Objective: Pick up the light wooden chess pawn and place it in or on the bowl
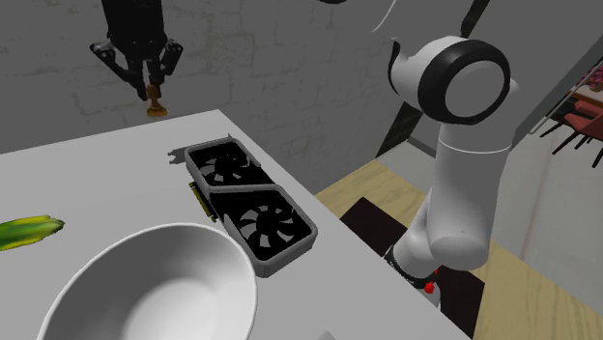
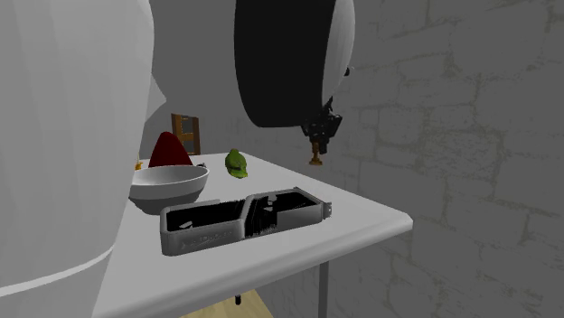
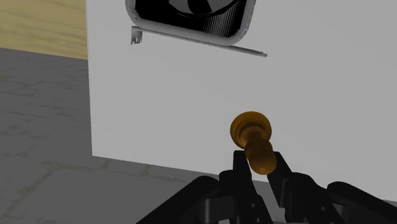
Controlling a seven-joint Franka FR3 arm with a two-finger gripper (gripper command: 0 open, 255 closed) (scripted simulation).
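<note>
A white table (image 1: 106, 159) is filling the left and lower part of the shoulder view. A black graphics card (image 1: 246, 208) with two fans is lying flat at the frame's centre, near the table's right edge. A white bowl (image 1: 237, 259) is sitting upright at the lower left, just beside the card. A green vegetable (image 1: 29, 232) is lying at the left edge, apart from the bowl.

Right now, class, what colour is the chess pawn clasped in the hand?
The chess pawn is golden brown; the wrist view shows it best.
</note>
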